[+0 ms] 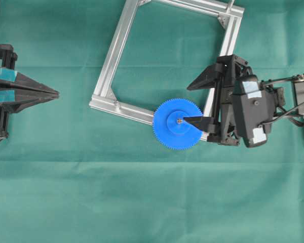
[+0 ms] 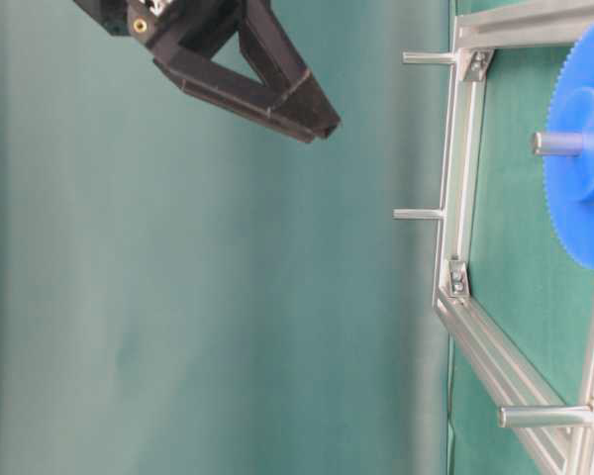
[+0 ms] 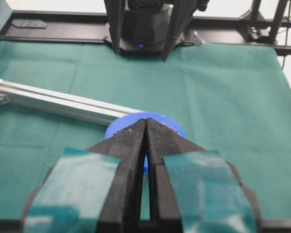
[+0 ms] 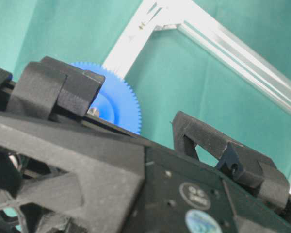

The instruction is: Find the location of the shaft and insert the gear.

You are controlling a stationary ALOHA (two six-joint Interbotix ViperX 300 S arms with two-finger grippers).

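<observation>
The gear (image 1: 177, 124) is seated on the shaft (image 2: 557, 143); at its 3 o'clock the right gripper (image 1: 196, 102) is spread wide, while the left gripper (image 1: 54, 93) is pressed together.

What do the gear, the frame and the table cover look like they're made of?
Gear: likely moulded plastic; uniform bright blue, matte, fine teeth.
Frame: apparently extruded aluminium; silvery, brushed sheen, slotted bars.
Table cover: green cloth, seemingly felt-like; matte, with fold creases.

Black arms, teal-taped gripper (image 3: 146, 127) fingers (image 3: 77, 189).
</observation>
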